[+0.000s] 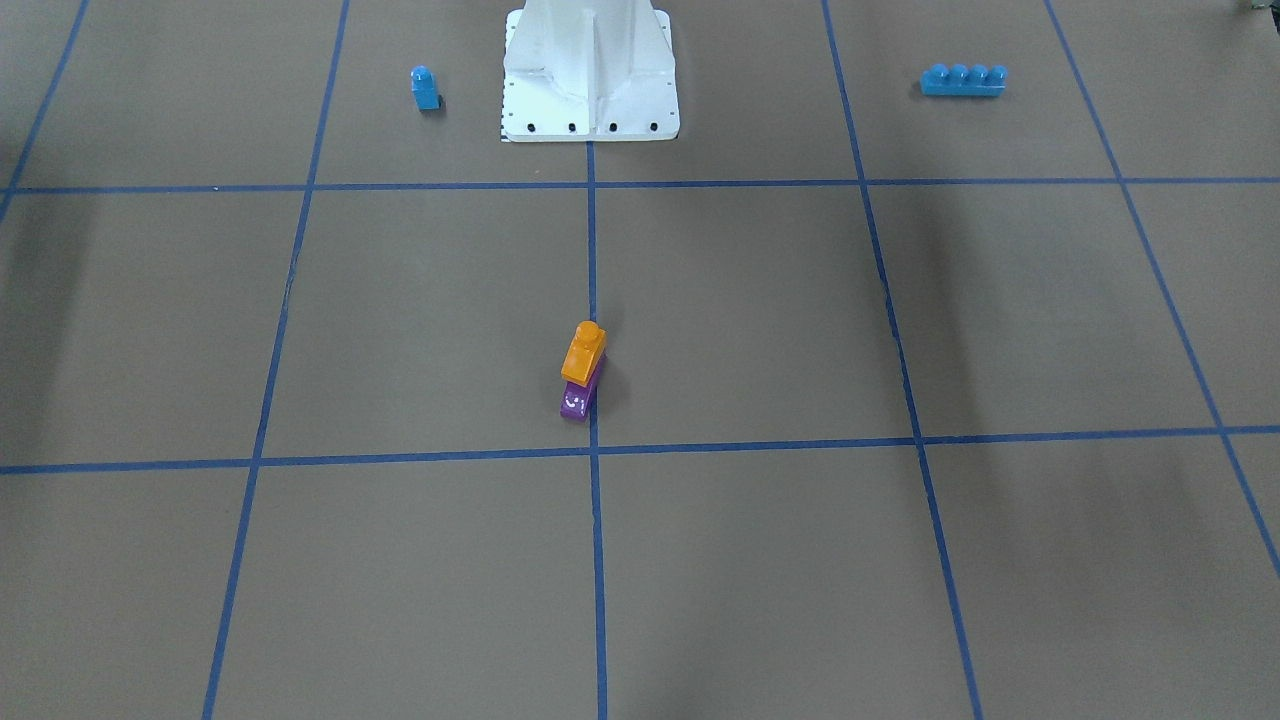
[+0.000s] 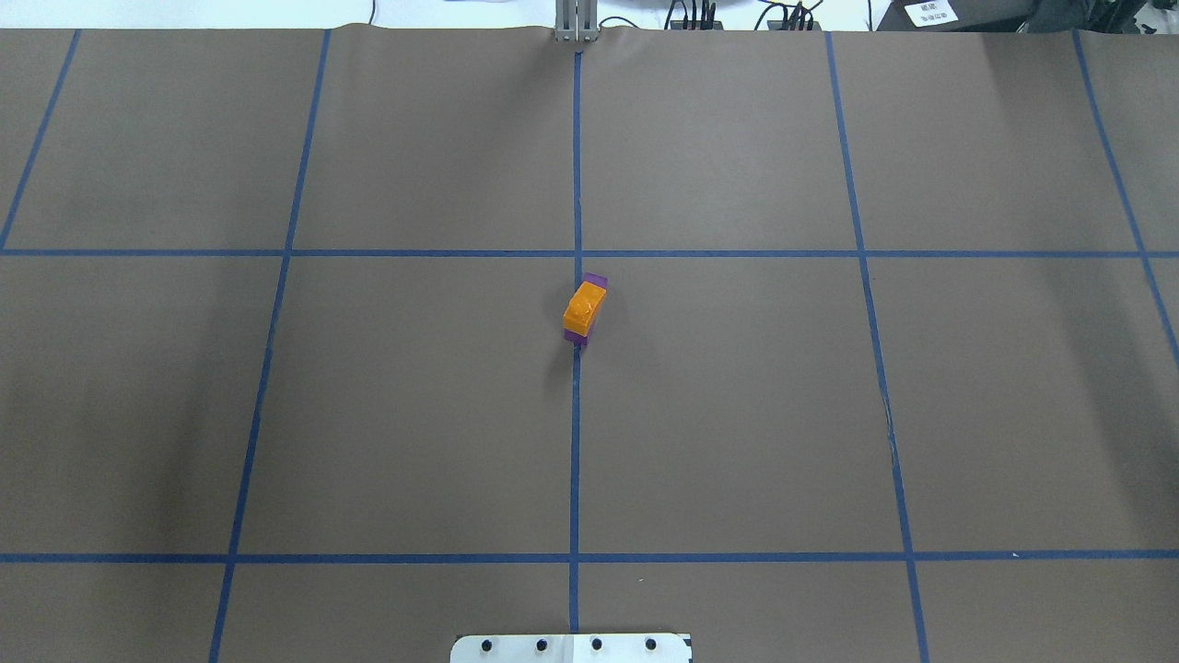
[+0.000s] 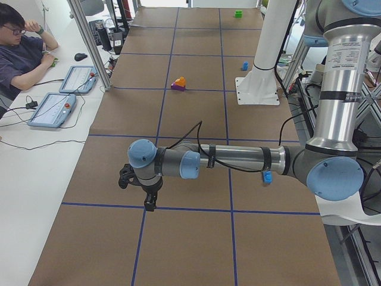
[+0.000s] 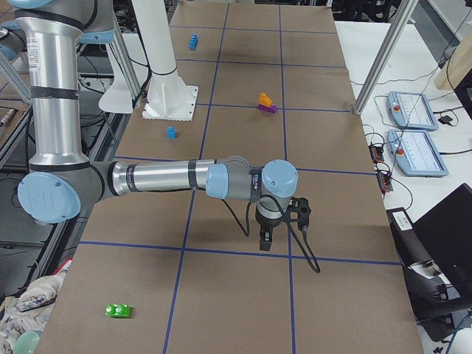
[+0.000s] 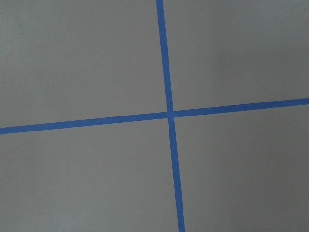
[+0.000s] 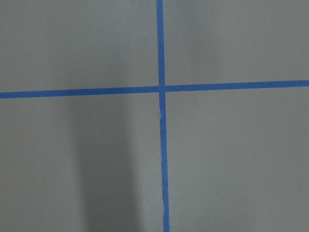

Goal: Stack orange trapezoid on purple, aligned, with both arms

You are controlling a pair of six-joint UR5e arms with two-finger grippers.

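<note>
Orange trapezoid (image 1: 584, 352) atop purple (image 1: 575, 403), purple stud hidden

A small blue brick (image 1: 425, 88) and long blue brick (image 1: 963, 79) sit well apart.

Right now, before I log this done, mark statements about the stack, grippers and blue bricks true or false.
1. The orange trapezoid sits on the purple brick. True.
2. A gripper clamps the orange trapezoid. False: the left gripper and right gripper hang well away from it.
3. The long blue brick has four studs. True.
4. The small blue brick sits on the long one. False: the small blue brick stands apart, across the white pedestal.
</note>
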